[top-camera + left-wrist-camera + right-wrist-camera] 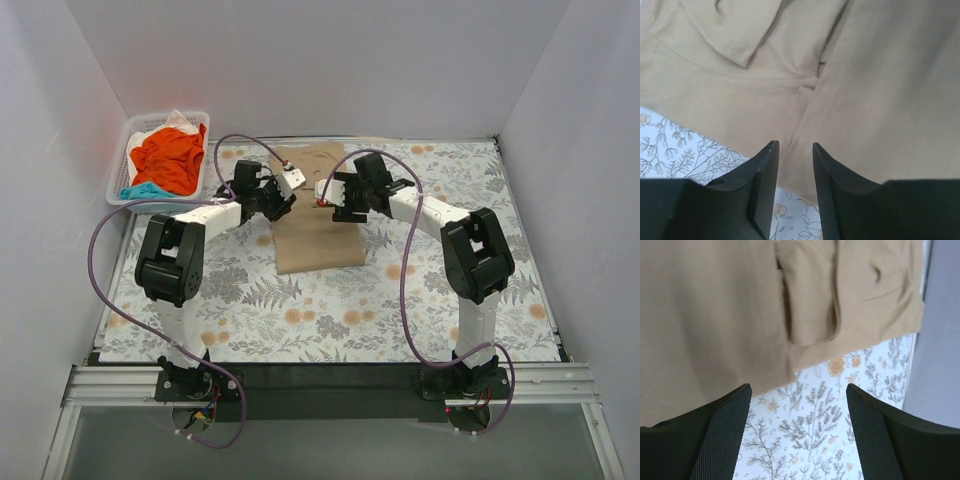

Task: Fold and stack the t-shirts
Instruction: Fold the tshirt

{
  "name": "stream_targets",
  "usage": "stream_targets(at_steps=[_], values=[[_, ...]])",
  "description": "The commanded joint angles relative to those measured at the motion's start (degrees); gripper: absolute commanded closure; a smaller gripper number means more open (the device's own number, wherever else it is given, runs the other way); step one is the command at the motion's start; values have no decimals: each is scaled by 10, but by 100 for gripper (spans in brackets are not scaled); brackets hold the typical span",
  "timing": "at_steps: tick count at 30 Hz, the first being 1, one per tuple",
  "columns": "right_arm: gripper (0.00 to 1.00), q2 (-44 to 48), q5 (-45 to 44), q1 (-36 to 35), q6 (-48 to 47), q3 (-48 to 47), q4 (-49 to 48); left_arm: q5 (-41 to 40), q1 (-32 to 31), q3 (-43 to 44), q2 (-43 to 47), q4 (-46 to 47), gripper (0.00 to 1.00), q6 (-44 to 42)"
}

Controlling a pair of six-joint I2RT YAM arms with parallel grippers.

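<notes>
The large tan t-shirt (pixel 318 230) lies in the middle of the table, folded into a long strip with a sleeve turned over on top. My left gripper (pixel 292 184) hovers over its left edge; in the left wrist view the jaws (pixel 795 145) stand a little apart with nothing between them, above the tan cloth (pixel 865 90). My right gripper (pixel 324 193) is over the shirt's upper right part; its jaws (pixel 798 387) are wide open and empty, beside the tan shirt's edge (pixel 715 305). The orange t-shirt (pixel 170 158), a teal piece (pixel 146 189) and a white piece (pixel 182 121) lie in the basket.
The white lattice basket (pixel 118 170) stands at the back left corner. The floral table cover (pixel 450 300) spreads round the shirt and shows in the right wrist view (pixel 810 440). White walls close in the back and both sides.
</notes>
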State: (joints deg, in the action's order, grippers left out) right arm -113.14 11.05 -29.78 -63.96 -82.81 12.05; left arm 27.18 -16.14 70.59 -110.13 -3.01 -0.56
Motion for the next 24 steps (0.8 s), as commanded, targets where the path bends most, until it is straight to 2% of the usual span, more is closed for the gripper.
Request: stream_targets(at_steps=[1, 3, 5, 6, 7, 10, 14, 16, 20, 24], values=[[30, 18, -11, 13, 37, -45, -28, -21, 11, 32, 14, 2, 65, 17], [32, 32, -8, 18, 50, -48, -26, -34, 15, 42, 32, 1, 64, 34], [39, 59, 1, 21, 65, -43, -15, -20, 26, 51, 52, -10, 64, 62], [44, 69, 16, 22, 70, -39, 11, -11, 27, 52, 74, -34, 65, 73], [54, 84, 24, 21, 80, -39, 26, -4, 27, 48, 87, -46, 67, 92], [66, 98, 63, 22, 125, -40, 96, 40, 27, 12, 142, -89, 71, 142], [70, 99, 110, 21, 180, -29, 166, 87, 24, -56, 196, -110, 71, 186], [70, 100, 132, 21, 201, -7, 171, 90, 19, -83, 209, -118, 70, 187], [70, 88, 143, 20, 217, 19, 171, 71, -11, -172, 238, -102, 65, 153], [71, 65, 150, 19, 224, 33, 171, 52, -35, -220, 237, -68, 64, 103]])
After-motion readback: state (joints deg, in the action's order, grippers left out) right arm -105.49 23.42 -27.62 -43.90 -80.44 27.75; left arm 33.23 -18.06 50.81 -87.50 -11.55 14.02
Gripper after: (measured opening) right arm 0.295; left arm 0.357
